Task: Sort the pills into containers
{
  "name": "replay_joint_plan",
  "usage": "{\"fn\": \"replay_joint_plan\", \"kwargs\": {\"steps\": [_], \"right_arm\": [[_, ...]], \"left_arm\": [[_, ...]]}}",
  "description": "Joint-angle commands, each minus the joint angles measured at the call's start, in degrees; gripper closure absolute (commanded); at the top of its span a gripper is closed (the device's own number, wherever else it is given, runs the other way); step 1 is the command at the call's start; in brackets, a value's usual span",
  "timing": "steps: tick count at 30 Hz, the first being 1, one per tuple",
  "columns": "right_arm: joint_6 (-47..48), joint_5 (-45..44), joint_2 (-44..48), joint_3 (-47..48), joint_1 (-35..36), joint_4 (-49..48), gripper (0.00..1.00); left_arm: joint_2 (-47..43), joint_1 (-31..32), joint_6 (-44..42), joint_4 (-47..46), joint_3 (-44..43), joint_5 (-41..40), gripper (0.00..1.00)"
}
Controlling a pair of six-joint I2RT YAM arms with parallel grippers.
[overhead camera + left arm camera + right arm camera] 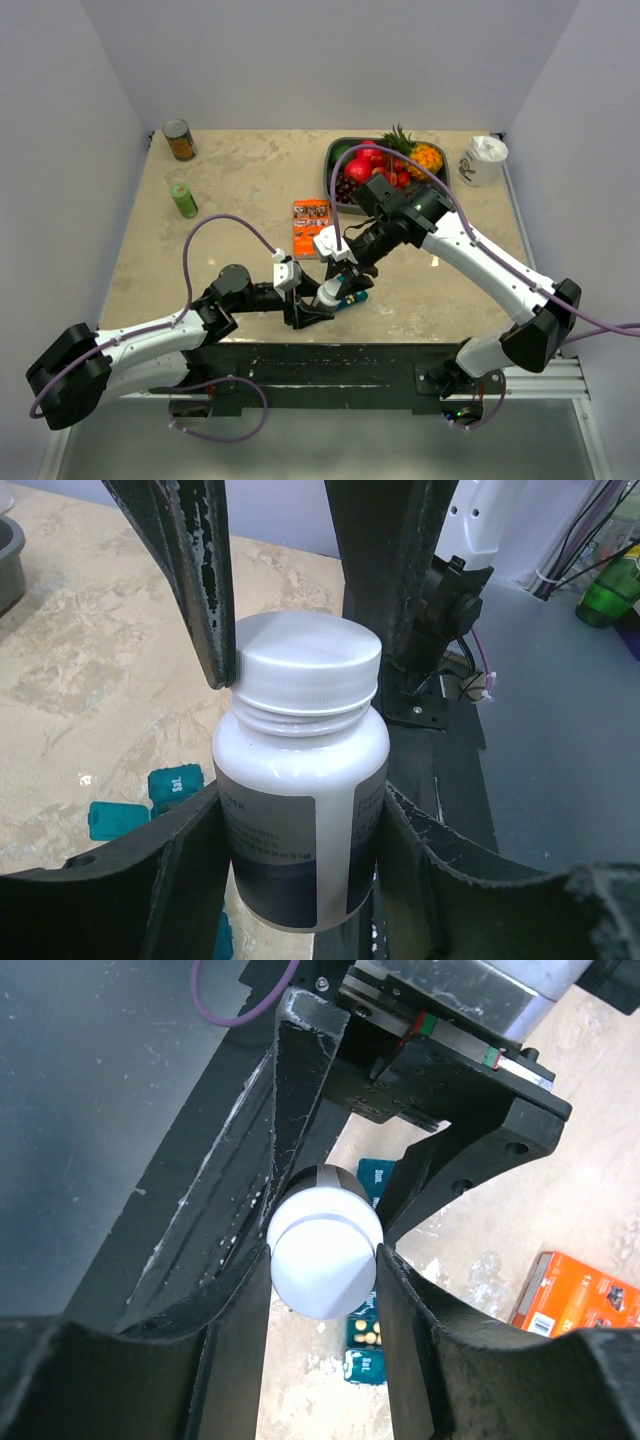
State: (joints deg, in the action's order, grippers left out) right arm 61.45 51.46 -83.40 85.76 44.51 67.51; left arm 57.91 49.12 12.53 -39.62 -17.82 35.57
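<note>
1. Left gripper (300, 825): closed round the belly of the small white plastic bottle (300, 745) with the dark blue label. It holds the bottle upright and clear of the beige table (240, 200), near the table's 6 o'clock edge. Judged purpose: to keep the body from turning.
2. Right gripper (322, 1265): reaches in from 1 o'clock, its fingers pressed on opposite sides of the white ribbed screw cap (325, 1260). The cap is seated on the neck. Judgement: the step in hand is unscrewing. One arm anchors and the other twists, since a single grip cannot do both.
3. Long narrow teal plastic pill organiser (353, 296): lies on the table under the bottle, reaching out toward 3 o'clock.
   - The right wrist view shows what look like tiny orange-yellow pills (366, 1332) in one compartment. They are too small to be sure of.
   - The rest are presumably in the bottle, unseen.
   - Judgement: the bottle is held over the strip so that any pour is short.
4. Flat orange cardboard box (311, 228): at 12 o'clock of the grippers, apart from both, no role apparent.
5. Grey metal tray (330, 180) of fruit: farther, at 1 o'clock, not part of the job.
6. Green can (183, 200): at 10 o'clock, well apart.
</note>
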Motion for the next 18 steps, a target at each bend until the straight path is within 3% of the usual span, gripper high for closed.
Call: {"fn": "replay_joint_plan", "kwargs": {"steps": [1, 14, 18], "right_arm": [[-4.1, 0.0, -0.7, -1.1, 0.3, -1.4, 0.57], [-7.7, 5.8, -3.8, -0.9, -0.4, 0.1, 0.59], [-12.7, 6.8, -3.8, -1.6, -1.5, -2.5, 0.59]], "left_arm": [[-0.3, -0.5, -0.5, -4.4, -2.7, 0.4, 1.00], [-2.4, -0.5, -0.3, -6.9, -1.3, 1.4, 1.00], [-3.9, -0.4, -0.1, -7.3, -0.7, -1.1, 1.00]]}}
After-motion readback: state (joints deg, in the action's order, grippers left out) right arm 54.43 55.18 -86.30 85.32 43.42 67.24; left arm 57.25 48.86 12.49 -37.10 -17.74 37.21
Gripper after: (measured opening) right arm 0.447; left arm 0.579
